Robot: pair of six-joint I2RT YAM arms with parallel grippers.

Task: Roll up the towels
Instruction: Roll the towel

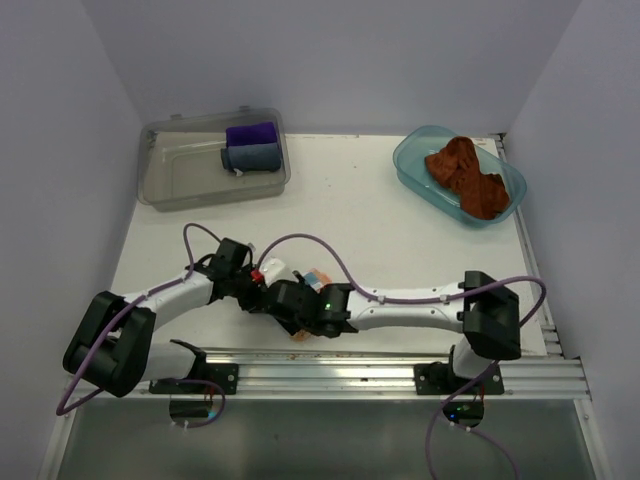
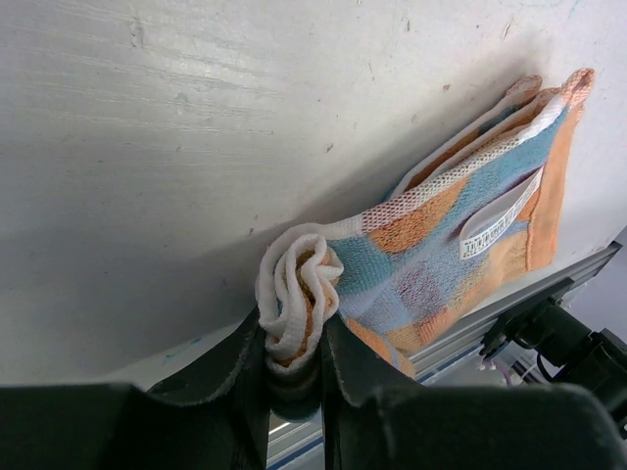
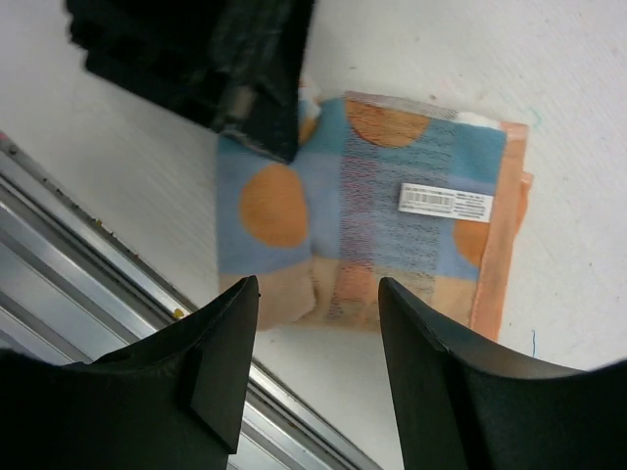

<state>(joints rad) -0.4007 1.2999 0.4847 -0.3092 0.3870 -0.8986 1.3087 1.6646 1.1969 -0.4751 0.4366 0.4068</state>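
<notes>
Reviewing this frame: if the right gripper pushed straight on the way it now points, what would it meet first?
The right gripper would most likely meet the patterned towel, which lies on the table directly ahead of its open jaws. Exact depth is unclear.

patterned towel [image 3: 372, 206]: soft looped terry cloth, matt | tabletop [image 2: 196, 147]: white, matt, scuffed | rail [image 3: 69, 235]: brushed metal, slight sheen | right tool [image 3: 315, 299]: matt black plastic | tub [image 1: 410, 170]: glossy translucent blue plastic
</notes>
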